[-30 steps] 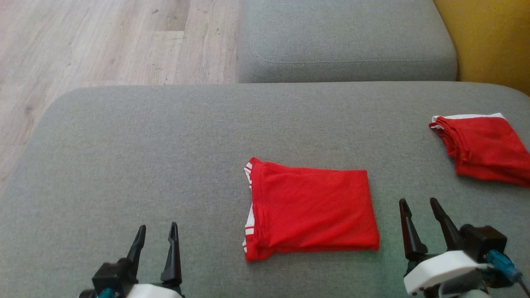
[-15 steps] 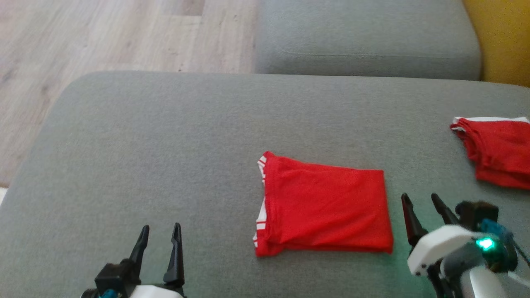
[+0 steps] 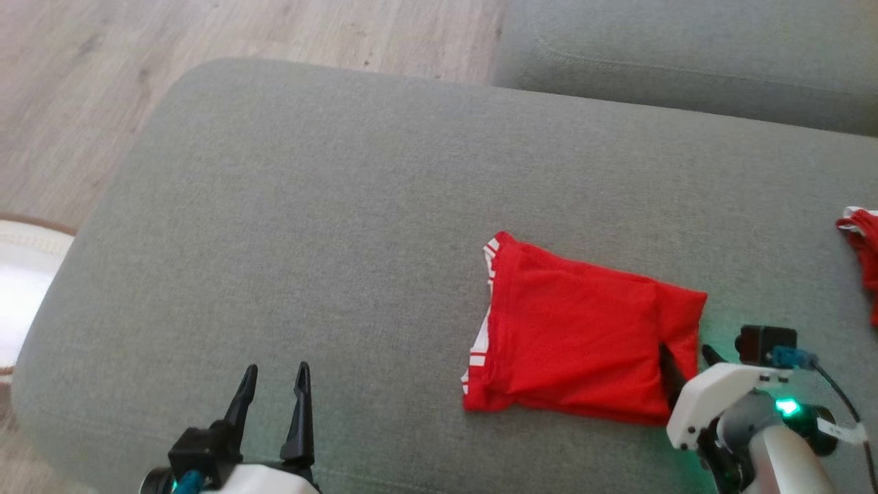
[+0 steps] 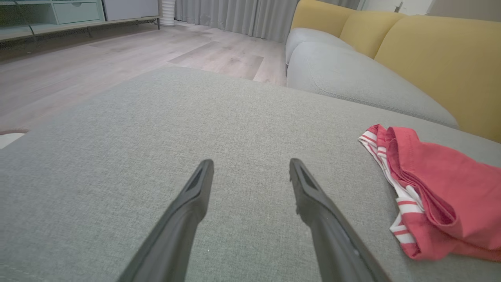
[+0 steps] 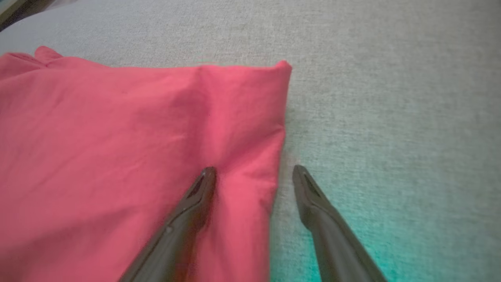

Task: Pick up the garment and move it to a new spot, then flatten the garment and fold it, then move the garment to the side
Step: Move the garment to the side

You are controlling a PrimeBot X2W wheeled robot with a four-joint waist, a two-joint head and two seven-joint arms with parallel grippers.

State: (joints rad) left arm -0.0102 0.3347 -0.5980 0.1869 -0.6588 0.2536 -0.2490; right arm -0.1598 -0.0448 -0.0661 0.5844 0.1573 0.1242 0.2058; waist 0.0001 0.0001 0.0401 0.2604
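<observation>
- Free: the sofa cushion [image 3: 309, 206] left of the folded garment [image 3: 576, 336] is bare around the left hand [image 3: 278, 367].
- Obstacle: the garment's right edge lies between the right hand [image 5: 254, 169]'s spread fingers.
- Obstacle: a second garment [image 3: 861, 254] lies well apart, rightward.

I'm looking at a home living room, grey sofa seat [image 3: 343, 206] spreading across mid frame, pale wood floor [image 3: 206, 34] running upper left, yellow back cushions [image 4: 438, 58] and grey curtains [image 4: 242, 15] showing along the left wrist view's top

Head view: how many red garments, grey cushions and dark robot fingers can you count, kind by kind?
Garments: 2
Cushions: 2
Fingers: 4
Total: 8
</observation>
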